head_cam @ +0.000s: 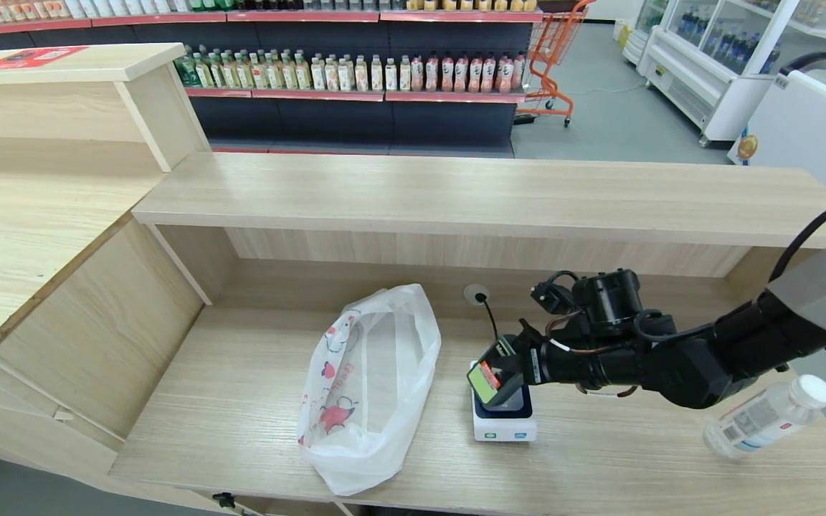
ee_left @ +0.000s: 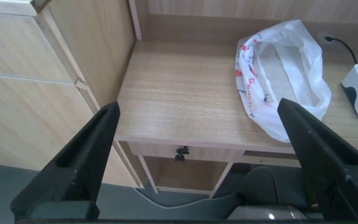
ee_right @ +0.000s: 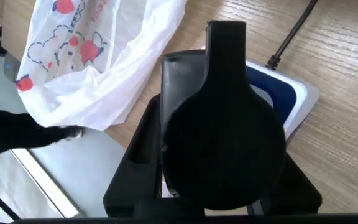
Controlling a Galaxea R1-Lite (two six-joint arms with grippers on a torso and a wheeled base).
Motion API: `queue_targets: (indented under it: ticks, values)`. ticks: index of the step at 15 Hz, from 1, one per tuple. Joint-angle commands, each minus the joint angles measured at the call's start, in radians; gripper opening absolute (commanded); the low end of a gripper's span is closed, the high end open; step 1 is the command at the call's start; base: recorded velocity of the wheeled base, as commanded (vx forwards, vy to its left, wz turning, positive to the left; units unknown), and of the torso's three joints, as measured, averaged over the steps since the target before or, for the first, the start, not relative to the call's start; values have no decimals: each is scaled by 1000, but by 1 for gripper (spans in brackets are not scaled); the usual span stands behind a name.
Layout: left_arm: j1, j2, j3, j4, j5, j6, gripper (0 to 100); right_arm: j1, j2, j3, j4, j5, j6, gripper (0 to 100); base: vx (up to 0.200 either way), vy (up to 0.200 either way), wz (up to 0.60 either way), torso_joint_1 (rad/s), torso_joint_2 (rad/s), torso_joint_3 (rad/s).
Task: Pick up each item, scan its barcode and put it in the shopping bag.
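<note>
My right gripper (head_cam: 500, 367) is shut on a small dark box (head_cam: 486, 378) with a green and orange label. It holds the box just above the white and blue barcode scanner (head_cam: 503, 424) on the counter. In the right wrist view the dark box (ee_right: 180, 87) sits between the fingers, over the scanner (ee_right: 294, 99). The white shopping bag (head_cam: 366, 387) with red prints lies open on the counter, left of the scanner. My left gripper (ee_left: 197, 165) is open and empty, hanging off the counter's front edge, with the bag (ee_left: 284, 68) beyond it.
A clear plastic bottle (head_cam: 768, 416) with a white cap stands at the counter's right end. The scanner's black cable (head_cam: 488, 315) runs to a hole in the back. A raised wooden ledge (head_cam: 470, 197) spans the back, and a side panel (head_cam: 97, 322) closes the left.
</note>
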Motion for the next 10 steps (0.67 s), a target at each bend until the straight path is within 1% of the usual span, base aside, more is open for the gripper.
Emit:
queue_targets:
  ticks: [1, 3, 4, 5, 7, 8, 10]
  values:
    - [0, 0, 0, 0, 1, 0, 100, 0, -7, -4, 2, -3, 2, 0, 0, 0, 0, 0, 0, 0]
    - [0, 0, 0, 0, 1, 0, 100, 0, -84, -35, 5, -1, 65, 0, 0, 0, 0, 0, 0, 0]
    - [0, 0, 0, 0, -1, 0, 100, -3, -168, -38, 3, -10, 82, 0, 0, 0, 0, 0, 0, 0]
    - [0, 0, 0, 0, -1, 0, 100, -12, -235, -33, 6, -35, 42, 0, 0, 0, 0, 0, 0, 0]
    - [0, 0, 0, 0, 1, 0, 100, -39, -329, 8, 3, -145, -95, 0, 0, 0, 0, 0, 0, 0]
    - [0, 1, 0, 0, -1, 0, 100, -39, -355, 34, 2, -182, -125, 0, 0, 0, 0, 0, 0, 0]
    - [0, 13, 0, 0, -1, 3, 100, -39, -407, 111, 0, -202, -165, 0, 0, 0, 0, 0, 0, 0]
